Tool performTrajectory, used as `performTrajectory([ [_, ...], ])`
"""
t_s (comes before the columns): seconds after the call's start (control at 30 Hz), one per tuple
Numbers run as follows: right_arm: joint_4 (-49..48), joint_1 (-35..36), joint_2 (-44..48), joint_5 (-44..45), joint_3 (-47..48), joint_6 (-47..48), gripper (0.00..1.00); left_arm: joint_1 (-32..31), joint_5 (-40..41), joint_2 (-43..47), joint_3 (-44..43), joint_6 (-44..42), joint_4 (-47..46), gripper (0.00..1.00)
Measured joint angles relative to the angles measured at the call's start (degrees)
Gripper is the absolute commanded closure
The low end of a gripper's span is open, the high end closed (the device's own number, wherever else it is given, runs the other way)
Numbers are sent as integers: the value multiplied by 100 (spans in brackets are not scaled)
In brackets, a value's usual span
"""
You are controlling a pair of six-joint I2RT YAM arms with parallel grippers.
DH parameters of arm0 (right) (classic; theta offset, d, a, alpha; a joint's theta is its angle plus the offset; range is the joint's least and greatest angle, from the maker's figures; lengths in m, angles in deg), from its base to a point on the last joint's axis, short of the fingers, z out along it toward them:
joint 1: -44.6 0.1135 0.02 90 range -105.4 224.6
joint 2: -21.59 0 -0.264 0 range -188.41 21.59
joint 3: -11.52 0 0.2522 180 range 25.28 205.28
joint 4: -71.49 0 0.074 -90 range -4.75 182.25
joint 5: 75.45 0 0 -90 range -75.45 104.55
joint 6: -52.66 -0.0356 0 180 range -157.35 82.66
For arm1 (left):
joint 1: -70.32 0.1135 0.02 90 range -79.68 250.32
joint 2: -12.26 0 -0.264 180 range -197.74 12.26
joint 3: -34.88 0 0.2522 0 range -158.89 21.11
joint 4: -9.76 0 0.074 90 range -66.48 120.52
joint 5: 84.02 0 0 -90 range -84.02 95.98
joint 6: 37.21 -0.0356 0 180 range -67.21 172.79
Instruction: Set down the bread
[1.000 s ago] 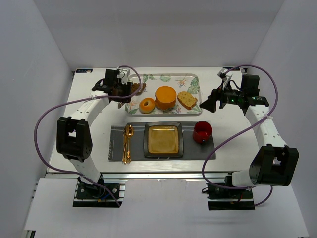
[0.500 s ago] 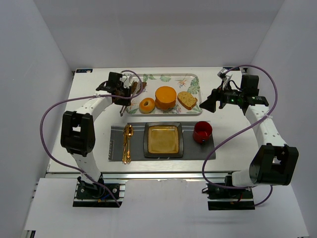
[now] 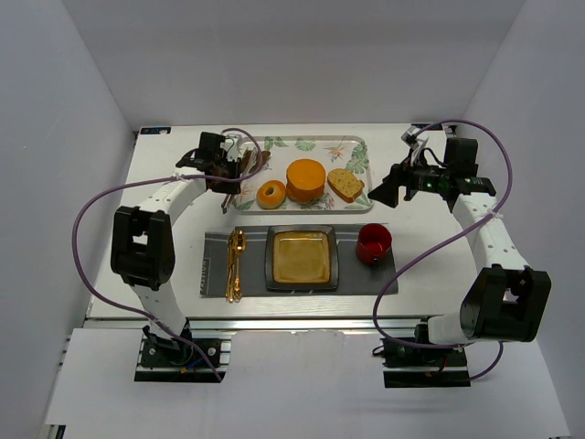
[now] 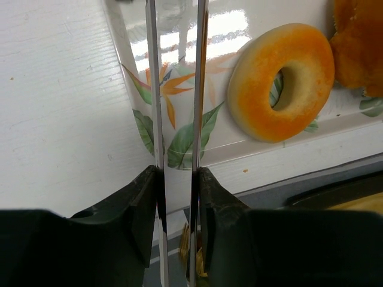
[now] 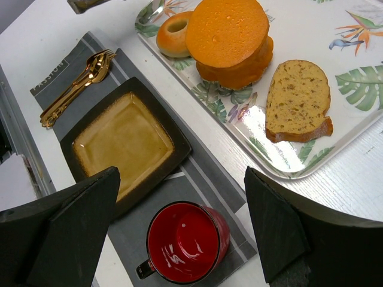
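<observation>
One bread at left tool tips, tray left end.

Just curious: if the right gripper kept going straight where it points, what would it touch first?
The open right gripper would probably meet the grey placemat first, between the red cup and the square plate; depth is unclear.

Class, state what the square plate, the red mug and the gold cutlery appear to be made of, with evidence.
Square plate: likely glazed ceramic; glossy amber centre, dark rim. Red mug: probably glazed ceramic; white highlights inside. Gold cutlery: seemingly polished gold-toned metal; sharp bright reflections.
</observation>
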Motion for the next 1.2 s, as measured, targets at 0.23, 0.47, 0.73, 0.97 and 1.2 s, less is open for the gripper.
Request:
performTrajectory([
  [0.23, 0, 0, 0, -2, 0, 0, 11, 0, -4, 433, 59, 243, -57, 100],
  [0.47, 2, 0, 0, -22, 0, -2, 11, 0, -81, 1051, 83, 452, -227, 100],
  [0.73, 2, 0, 0, -74, 0, -4, 11, 0, -162, 1305, 321, 557, -317, 100],
  [0.97, 2, -2, 0, -127, 0, -15, 11, 0, -262, 1300, 573, 581, -262, 86],
  [1.2, 7, 0, 0, -129, 0, -20, 11, 0, -326, 1134, 570, 564, -393, 57],
])
